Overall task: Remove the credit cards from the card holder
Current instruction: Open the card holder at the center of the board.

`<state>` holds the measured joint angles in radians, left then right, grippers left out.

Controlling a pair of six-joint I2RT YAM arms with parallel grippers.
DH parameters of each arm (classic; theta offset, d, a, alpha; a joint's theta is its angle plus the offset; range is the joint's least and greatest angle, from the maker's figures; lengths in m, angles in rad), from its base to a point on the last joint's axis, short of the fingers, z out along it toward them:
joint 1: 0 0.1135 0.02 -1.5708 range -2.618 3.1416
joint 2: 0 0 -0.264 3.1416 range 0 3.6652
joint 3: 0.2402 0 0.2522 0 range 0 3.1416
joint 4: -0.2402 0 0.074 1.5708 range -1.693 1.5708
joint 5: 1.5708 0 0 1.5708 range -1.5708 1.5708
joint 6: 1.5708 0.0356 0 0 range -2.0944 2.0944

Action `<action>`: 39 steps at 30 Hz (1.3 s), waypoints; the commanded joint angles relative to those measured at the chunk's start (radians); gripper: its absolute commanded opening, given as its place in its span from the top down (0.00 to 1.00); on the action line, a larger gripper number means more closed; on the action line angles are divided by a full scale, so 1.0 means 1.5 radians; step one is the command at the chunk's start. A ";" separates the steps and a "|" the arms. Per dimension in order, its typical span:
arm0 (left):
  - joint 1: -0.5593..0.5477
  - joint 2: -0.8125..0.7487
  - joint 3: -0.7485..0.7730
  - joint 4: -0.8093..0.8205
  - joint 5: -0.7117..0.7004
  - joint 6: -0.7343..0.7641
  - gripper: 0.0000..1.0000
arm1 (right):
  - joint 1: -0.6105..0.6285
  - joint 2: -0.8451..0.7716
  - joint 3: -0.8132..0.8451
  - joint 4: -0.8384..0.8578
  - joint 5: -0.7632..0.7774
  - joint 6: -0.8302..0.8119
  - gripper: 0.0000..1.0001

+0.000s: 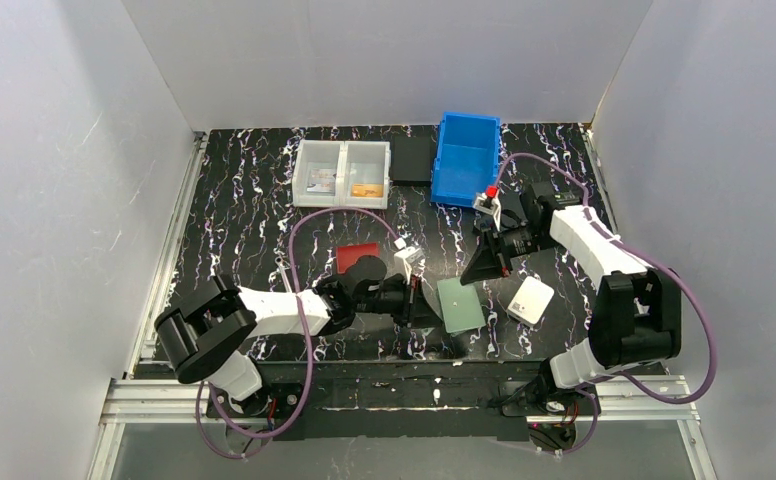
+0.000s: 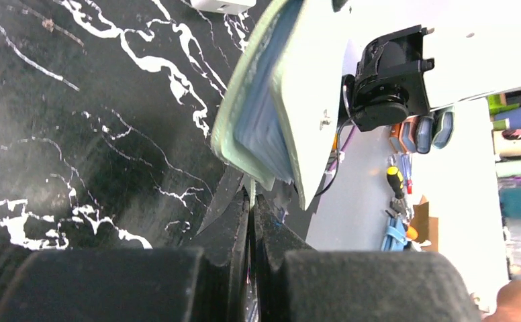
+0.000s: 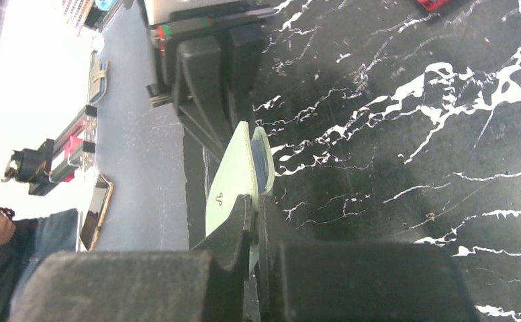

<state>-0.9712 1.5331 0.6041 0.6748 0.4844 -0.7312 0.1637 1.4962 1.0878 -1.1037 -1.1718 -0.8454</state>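
The left jaws are squeezing tight on a thin green edge of the card holder (image 1: 461, 305). The right jaws are squeezing shut on the opposite edge. So the card holder is sitting right between the two sets of jaws, with each one pinching one side. It is not touching the counter (image 1: 244, 230) but hanging above it.

The credit cards (image 2: 261, 127) are hiding inside. Just past the left jaws, the green flaps are gaping a little, and light blue card edges are peeking out between them. No card is lying out on the counter yet.

The card holder is looking soft, light and bendy. It is probably going to flop or fold shut if only one side is being held. The cards are looking thin, stiff and smooth, so they are likely sitting snug in their pockets and feeling slippery. The best spot to grab is the bare blue edge poking out beside the left jaws, pinching its two flat faces. The other jaws should be gripping only the green cover, not pressing on the cards.
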 commanded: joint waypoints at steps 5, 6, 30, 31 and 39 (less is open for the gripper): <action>0.009 -0.026 -0.030 -0.022 0.001 -0.122 1.00 | 0.010 0.080 -0.017 0.182 0.092 0.134 0.67; 0.014 -0.025 -0.034 -0.024 -0.002 -0.128 1.00 | 0.010 0.094 -0.016 0.185 0.096 0.134 0.58; 0.072 0.062 0.203 -0.370 0.071 -0.034 1.00 | 0.011 -0.059 -0.105 0.202 0.109 0.032 0.02; 0.072 0.067 0.215 -0.387 0.069 -0.029 1.00 | 0.012 -0.066 -0.110 0.184 0.096 -0.006 0.02; 0.070 0.042 0.168 -0.412 0.050 -0.047 1.00 | 0.100 -0.225 -0.259 0.425 0.181 -0.002 0.01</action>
<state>-0.8654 1.6522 0.9175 0.0992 0.5474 -0.7935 0.2212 1.2752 0.7979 -0.7363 -0.9829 -0.9041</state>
